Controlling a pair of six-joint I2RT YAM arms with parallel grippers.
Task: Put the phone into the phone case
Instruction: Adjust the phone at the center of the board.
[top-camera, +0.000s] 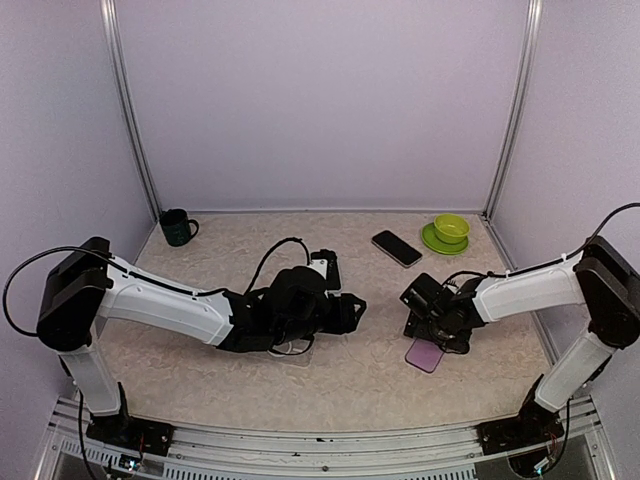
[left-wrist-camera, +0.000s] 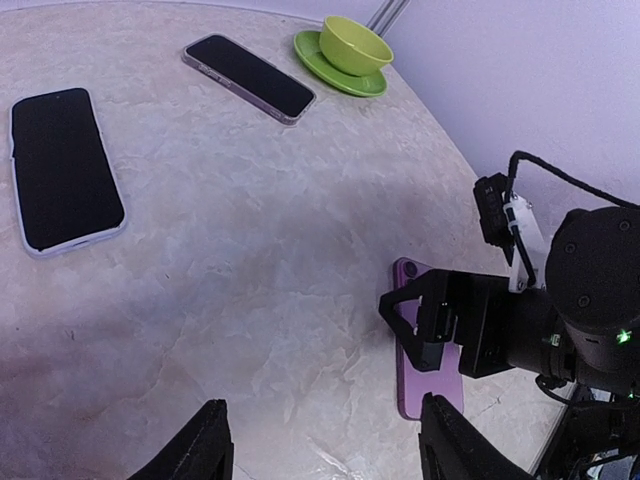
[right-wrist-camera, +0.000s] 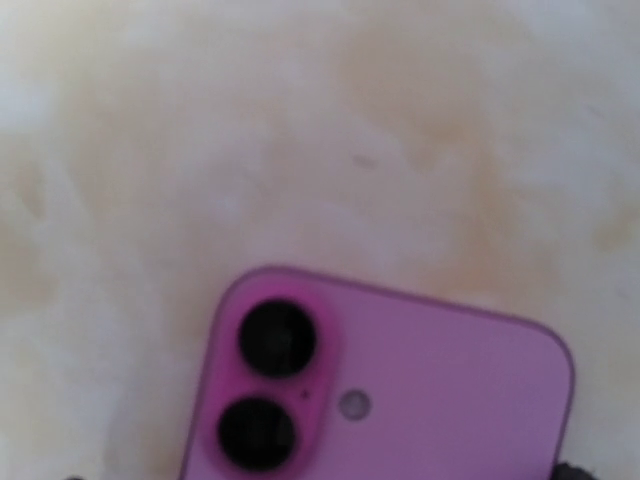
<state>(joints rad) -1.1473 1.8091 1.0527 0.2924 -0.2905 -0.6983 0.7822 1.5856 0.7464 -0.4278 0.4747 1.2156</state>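
Pink phone (right-wrist-camera: 400, 400): lies flat on the table (top-camera: 360, 395) near the robot's right side, back up, with two camera lenses and the flash showing.
Right gripper (top-camera: 435, 322): hangs just above the pink phone with its fingers spread wide and nothing between them. Its own camera shows only the phone's upper end, so where the pads will land cannot be told.
Left gripper (left-wrist-camera: 325, 430): is held well above the middle of the table, with its fingers (left-wrist-camera: 212, 440) apart and empty, pointing toward the right arm.
Step in hand: probably the pickup of the pink phone by the right arm, with the fitting itself not yet begun.
Doing it well: a flat slab on a smooth top gives little to bite. Close across the two long edges, centred along the length, and lift level so it does not pivot out. Keep the pads off the lens bump.
Case: I cannot make out an empty one, so settle which item receives the phone before carrying it anywhere.
White-rimmed handset (left-wrist-camera: 65, 170): screen up, just beyond the left gripper; it may already be sitting in a pale shell.
Dark handset (left-wrist-camera: 248, 77): further back, screen up, well apart from both grippers.
Green bowl (left-wrist-camera: 352, 45): on its saucer (left-wrist-camera: 320, 72) in the far right corner, out of the way.
Mug (top-camera: 178, 227): in the far left corner.
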